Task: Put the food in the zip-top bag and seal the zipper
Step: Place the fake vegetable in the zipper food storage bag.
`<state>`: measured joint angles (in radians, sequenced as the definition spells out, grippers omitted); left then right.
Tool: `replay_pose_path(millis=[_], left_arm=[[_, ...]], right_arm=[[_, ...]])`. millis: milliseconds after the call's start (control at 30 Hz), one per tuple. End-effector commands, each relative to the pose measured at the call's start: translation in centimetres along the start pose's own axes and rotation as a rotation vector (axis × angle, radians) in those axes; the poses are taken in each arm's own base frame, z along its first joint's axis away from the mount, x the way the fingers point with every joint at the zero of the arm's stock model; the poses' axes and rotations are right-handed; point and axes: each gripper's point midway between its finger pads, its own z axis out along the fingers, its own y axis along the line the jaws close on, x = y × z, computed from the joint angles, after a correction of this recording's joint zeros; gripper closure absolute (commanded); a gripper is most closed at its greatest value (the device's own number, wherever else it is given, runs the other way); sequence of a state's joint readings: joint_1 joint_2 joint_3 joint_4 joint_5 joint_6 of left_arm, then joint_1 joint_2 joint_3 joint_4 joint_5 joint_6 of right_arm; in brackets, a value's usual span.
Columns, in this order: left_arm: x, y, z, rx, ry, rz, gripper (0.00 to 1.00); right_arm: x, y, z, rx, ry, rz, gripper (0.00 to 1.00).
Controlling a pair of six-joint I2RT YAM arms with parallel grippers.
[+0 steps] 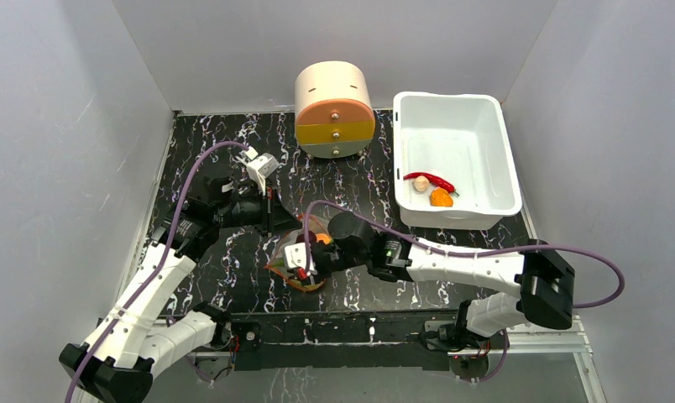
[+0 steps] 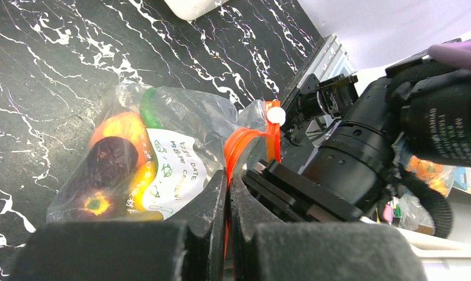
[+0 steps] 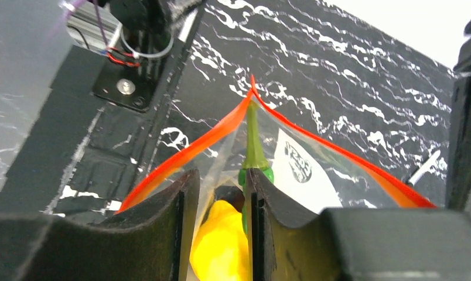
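Pincers are seen meeting at the zip-top bag (image 1: 289,267), which is laid near the middle of the black, white-veined tabletop (image 1: 225,151), towards its near edge. The left pincer (image 1: 275,223) is reached in from the left, and in the left wrist view its fingers (image 2: 212,199) are pressed together on the zipper (image 2: 245,137), the orange-red strip being pinched between them at one end of the mouth. A small white slider (image 2: 275,115) is carried on that strip just beyond the fingertips.

Through the crinkly plastic (image 2: 186,114) a dark maroon piece (image 2: 107,161) and an orange round fruit (image 2: 123,127) are seen packed against each other, beside a white printed label (image 2: 177,170).

The right pincer (image 1: 305,256) is brought in from the right to the bag's mouth. In the right wrist view its fingers (image 3: 180,199) are held partly apart, and the zipper (image 3: 186,149) is spread into an open V beyond them. A green chili (image 3: 253,152) is seen in the gap, close against one finger, with the yellow lemon (image 3: 221,240) below it inside the bag. Whether the chili is touched by the finger cannot be told.

A drum-shaped drawer unit (image 1: 334,109) is stood at the far edge. At the far right a white tub (image 1: 494,134) is set, and a red chili (image 1: 431,179), a beige bulb (image 1: 421,186) and an orange fruit (image 1: 441,198) are left together inside it, well apart from the bag.
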<state>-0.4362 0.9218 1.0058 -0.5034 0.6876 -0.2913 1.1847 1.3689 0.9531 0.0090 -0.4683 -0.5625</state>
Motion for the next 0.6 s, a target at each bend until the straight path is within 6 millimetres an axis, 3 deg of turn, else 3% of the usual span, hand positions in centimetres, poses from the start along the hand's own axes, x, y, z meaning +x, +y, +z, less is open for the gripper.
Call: replay_pose_path(millis=[0,133,233,567], left_arm=[[-0.4,-0.7,-0.3,0.013,-0.010,-0.007,1.00],[-0.4,-0.7,-0.4,0.010,-0.013,-0.012,1.00],[-0.5,-0.8,-0.4,0.009,-0.013,-0.018,1.00],[-0.8,-0.9,-0.5,0.001,-0.018,-0.023,1.00]], right_arm=[[-0.4,-2.3,0.5,0.110,0.016,-0.018,0.70],[-0.1,-3.3,0.4,0.177,0.035,-0.004,0.79],[-0.2,-3.6,0.6,0.194,0.030,-0.001,0.80],[3.3,-2.9,1.3,0.191,0.128,0.039,0.81]])
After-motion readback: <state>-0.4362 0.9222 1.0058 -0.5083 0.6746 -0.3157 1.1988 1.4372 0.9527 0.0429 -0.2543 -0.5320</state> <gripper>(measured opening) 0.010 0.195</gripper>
